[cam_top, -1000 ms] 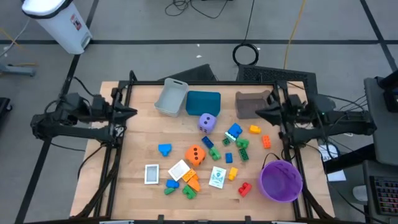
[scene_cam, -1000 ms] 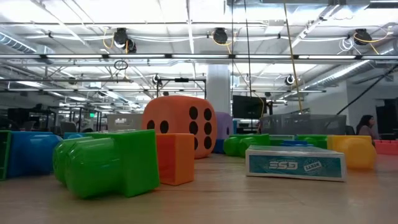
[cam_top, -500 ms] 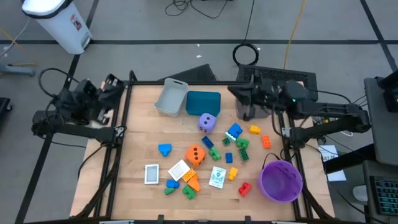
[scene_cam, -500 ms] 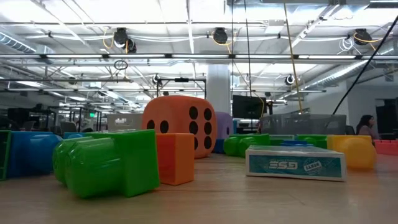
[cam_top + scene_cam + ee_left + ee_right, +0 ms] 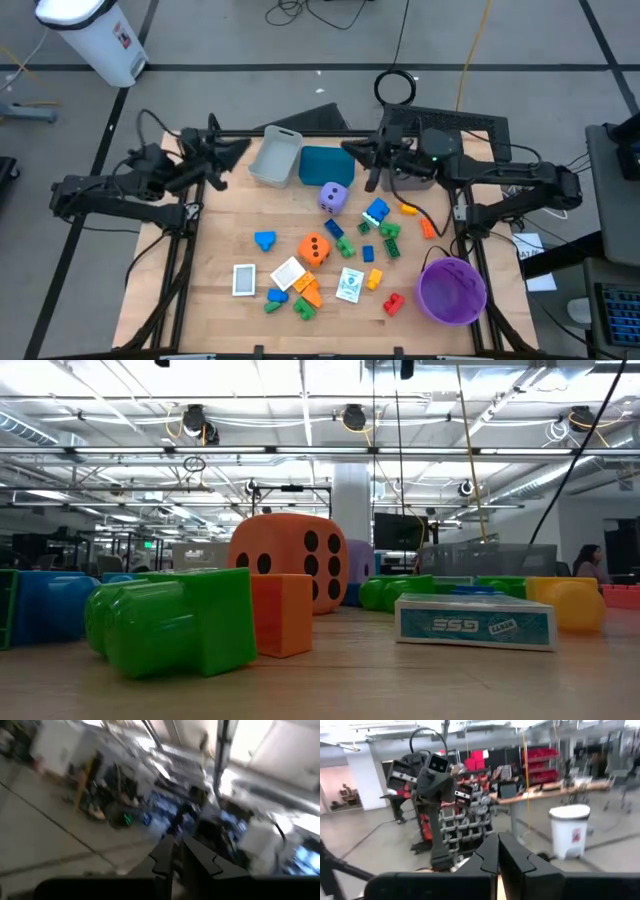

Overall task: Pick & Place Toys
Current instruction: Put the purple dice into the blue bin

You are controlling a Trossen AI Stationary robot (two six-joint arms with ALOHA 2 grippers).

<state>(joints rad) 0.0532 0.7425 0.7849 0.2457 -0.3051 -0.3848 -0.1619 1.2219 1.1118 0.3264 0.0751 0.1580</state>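
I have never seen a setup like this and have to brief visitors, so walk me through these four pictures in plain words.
It is a robot with two dark arms at a wooden table. One picture looks straight down on the table, one looks level across its top, and two come from cameras on the arms' wrists.

From above, the left hand is over the table's far left corner, and the right hand is over the far edge near the teal tray. Both hands are shut and hold nothing.

On the table lie many small coloured bricks, a purple die, an orange die and white cards. A grey tray and a brown tray stand at the far edge; a purple bowl sits at the near right.
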